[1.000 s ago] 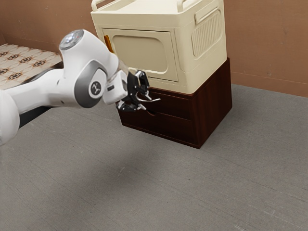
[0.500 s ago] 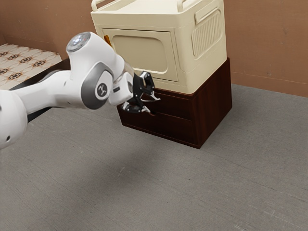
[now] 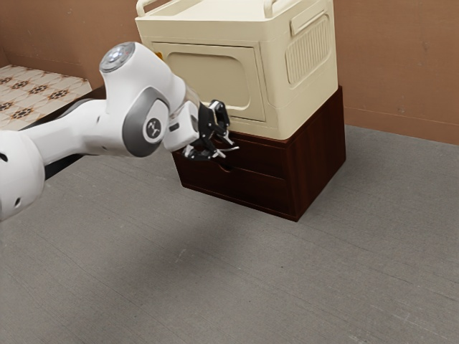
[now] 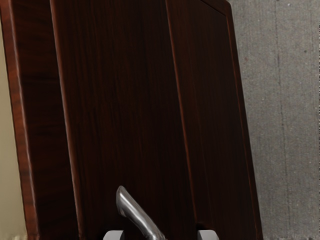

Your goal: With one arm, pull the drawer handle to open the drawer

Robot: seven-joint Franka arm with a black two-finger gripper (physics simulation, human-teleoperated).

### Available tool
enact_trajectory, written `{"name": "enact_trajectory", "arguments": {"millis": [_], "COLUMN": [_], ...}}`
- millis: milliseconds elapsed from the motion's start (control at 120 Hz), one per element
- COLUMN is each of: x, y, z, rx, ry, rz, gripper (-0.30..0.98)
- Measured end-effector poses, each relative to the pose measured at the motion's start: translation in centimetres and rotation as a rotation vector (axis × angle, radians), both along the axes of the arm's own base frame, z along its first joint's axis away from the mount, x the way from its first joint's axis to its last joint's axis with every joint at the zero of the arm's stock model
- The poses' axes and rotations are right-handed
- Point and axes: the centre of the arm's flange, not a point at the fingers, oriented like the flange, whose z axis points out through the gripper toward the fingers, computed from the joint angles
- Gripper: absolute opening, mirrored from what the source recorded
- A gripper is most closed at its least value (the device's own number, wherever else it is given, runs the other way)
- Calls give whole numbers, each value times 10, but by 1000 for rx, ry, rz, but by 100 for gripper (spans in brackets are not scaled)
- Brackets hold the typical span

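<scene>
Gripper (image 3: 224, 143) at front of dark cabinet (image 3: 318, 158), below its top edge. Fingers (image 4: 114, 235) stand apart; curved metal handle (image 4: 136, 212), on upper drawer (image 4: 122, 110), lies between them (touching or not, hard to judge).

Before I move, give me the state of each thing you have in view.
Gripper: open, fingers apart on either side of the handle.
Handle: between the fingers, not gripped.
Upper drawer: looks shut, no clear gap.
Lower drawer: looks shut.
Cream cabinet: upright on the brown one.
Its front door: shut.
Brown cabinet: upright on the floor.
</scene>
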Motion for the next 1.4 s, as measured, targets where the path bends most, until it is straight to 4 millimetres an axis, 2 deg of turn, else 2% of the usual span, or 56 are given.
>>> {"name": "enact_trajectory", "arguments": {"millis": [575,725,1400], "x": [0,-3,-16], "y": [14,16,16], "z": [-12,-5,2], "rx": [-7,-16,-30], "ry": [33,61,214], "rz": [23,30,41], "gripper": [15,15,13]}}
